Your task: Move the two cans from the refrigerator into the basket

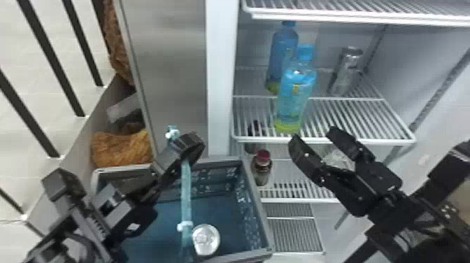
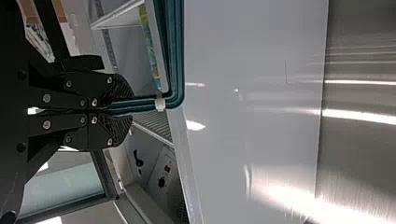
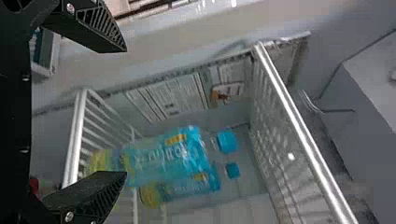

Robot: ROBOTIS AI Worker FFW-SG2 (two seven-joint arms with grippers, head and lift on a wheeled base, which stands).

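Observation:
A silver can (image 1: 346, 71) stands at the back right of the refrigerator's middle shelf (image 1: 349, 140). Another can (image 1: 206, 239) is inside the basket (image 1: 259, 224), its round end showing beside the teal handle. My left gripper (image 1: 185, 154) is over the basket's rear left part, shut on that handle; in the left wrist view, both fingers of my left gripper (image 2: 122, 108) clamp the teal handle (image 2: 177, 56). At the middle shelf's front edge, my right gripper (image 1: 313, 140) stands open, below and left of the standing can. In the right wrist view, nothing is between the fingers of my right gripper (image 3: 126, 111).
Two blue bottles (image 1: 295, 94) stand left of the silver can, one nearer the shelf front. A red-capped bottle (image 1: 262, 168) is on the shelf below. The upper wire shelf (image 1: 349, 17) hangs overhead, and the refrigerator's left side frame (image 1: 220, 77) rises behind the basket.

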